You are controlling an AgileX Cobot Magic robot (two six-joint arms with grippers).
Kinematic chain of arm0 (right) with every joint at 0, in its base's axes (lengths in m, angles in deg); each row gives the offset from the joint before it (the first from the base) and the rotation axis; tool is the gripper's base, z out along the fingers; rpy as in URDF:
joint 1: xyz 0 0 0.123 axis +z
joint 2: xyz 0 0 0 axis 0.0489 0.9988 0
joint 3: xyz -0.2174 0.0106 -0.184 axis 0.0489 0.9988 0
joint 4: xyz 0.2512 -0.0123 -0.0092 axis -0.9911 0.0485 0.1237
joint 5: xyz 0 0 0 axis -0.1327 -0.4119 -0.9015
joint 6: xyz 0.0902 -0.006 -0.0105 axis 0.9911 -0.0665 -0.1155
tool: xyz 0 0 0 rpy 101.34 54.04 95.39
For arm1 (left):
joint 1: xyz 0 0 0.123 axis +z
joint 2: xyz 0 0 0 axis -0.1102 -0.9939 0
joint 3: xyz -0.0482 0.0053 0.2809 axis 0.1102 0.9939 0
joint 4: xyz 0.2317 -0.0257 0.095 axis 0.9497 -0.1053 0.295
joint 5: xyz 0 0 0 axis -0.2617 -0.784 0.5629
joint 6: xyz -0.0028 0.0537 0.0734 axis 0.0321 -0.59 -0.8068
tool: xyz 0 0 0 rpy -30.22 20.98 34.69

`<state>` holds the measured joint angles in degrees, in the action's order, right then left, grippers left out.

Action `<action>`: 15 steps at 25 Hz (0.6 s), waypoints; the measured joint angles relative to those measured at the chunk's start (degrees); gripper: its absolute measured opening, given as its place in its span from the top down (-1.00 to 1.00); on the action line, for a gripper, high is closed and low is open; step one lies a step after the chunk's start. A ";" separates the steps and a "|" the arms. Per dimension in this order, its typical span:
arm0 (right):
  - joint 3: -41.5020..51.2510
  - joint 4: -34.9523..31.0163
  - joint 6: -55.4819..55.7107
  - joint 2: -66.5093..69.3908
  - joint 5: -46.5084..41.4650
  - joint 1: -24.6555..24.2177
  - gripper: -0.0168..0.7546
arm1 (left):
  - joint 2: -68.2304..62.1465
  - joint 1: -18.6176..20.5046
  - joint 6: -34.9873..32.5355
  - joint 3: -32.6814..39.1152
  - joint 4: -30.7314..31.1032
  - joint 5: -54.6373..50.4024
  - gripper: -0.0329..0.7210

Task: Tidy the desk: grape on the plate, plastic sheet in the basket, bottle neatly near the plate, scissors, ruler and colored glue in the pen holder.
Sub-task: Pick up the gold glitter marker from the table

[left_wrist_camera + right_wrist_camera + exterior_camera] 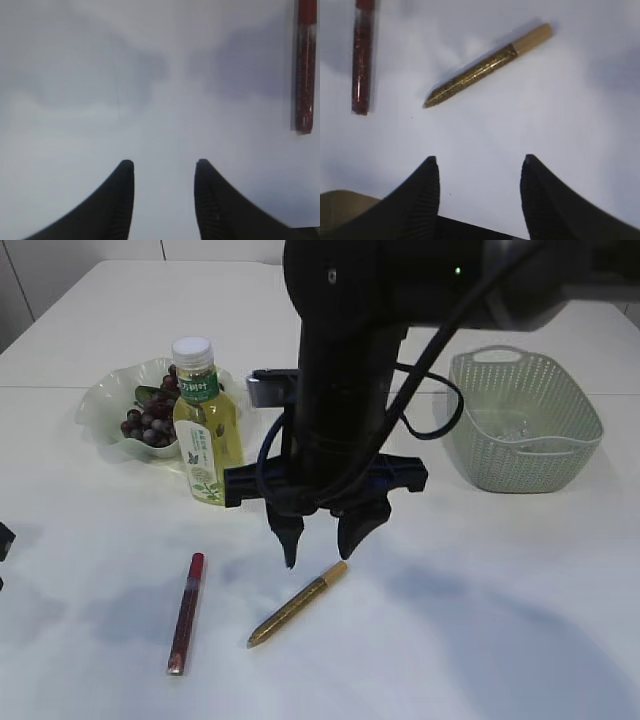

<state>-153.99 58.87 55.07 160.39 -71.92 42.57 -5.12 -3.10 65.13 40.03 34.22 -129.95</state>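
I have the right gripper hanging over the middle of the table, jaws apart and nothing between them. The gold glue lies flat on the table just below and in front of its tips. Its long axis runs on a slant: the tan cap end sits up by the right fingertip, the pointed end trails off toward the lower left. In the right wrist view the gold glue lies ahead of the open jaws, crossing the view diagonally, apart from both fingers. So I judge the next reach goes forward and down, and the wrist needs to turn so the jaws close across the stick, not along it.

The red glue lies to the left of the gold one, nearly straight up and down in the exterior view, well clear of it. The left wrist view shows the left gripper with jaws also apart and empty over bare table, the red glue at the far right edge of its view. That arm looks the nearer one for the red stick, the right arm for the gold.

The bottle stands upright against the plate holding the grape; the basket sits well to the right. I see no pen holder.
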 joint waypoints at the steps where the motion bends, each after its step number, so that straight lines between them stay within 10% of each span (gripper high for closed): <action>1: 1.17 0.00 2.58 0.00 1.10 0.00 -0.13 | 0.00 0.00 0.00 0.00 0.00 0.02 0.13; 15: 4.23 0.93 44.94 6.64 14.02 0.00 -0.11 | 0.00 0.00 0.00 0.00 0.09 2.66 0.15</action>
<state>-149.76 59.80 100.01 167.03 -57.90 42.57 -5.12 -3.10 65.13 40.03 34.31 -127.29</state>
